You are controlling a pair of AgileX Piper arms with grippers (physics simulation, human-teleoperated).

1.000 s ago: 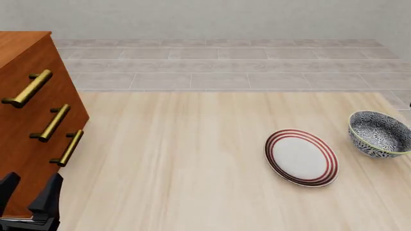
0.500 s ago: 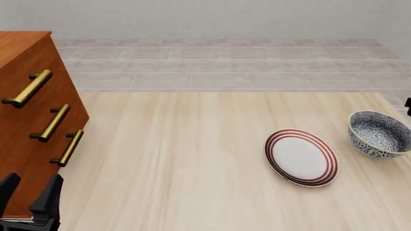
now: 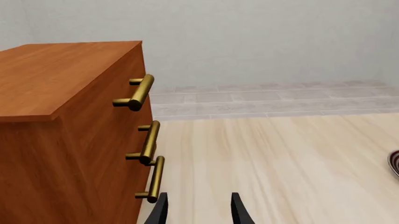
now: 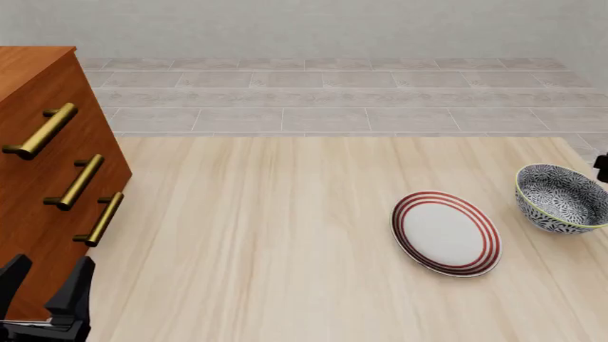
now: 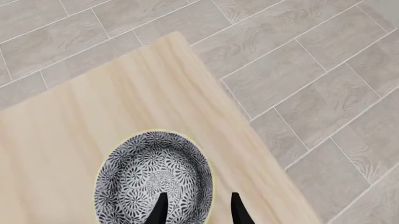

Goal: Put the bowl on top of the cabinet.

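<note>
The bowl [image 5: 153,179] is approached by the right end effector [image 5: 195,207], held moderately parted and empty; near the surface [image 4: 285,235] edge, it could be nudged off.

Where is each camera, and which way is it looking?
Front view: above and behind the arms, looking down over the table; left gripper shows at the near left.
Left wrist view: behind the left gripper, facing the cabinet.
Right wrist view: above the bowl, looking down past the right gripper.
Front and right wrist views share the bowl.
</note>
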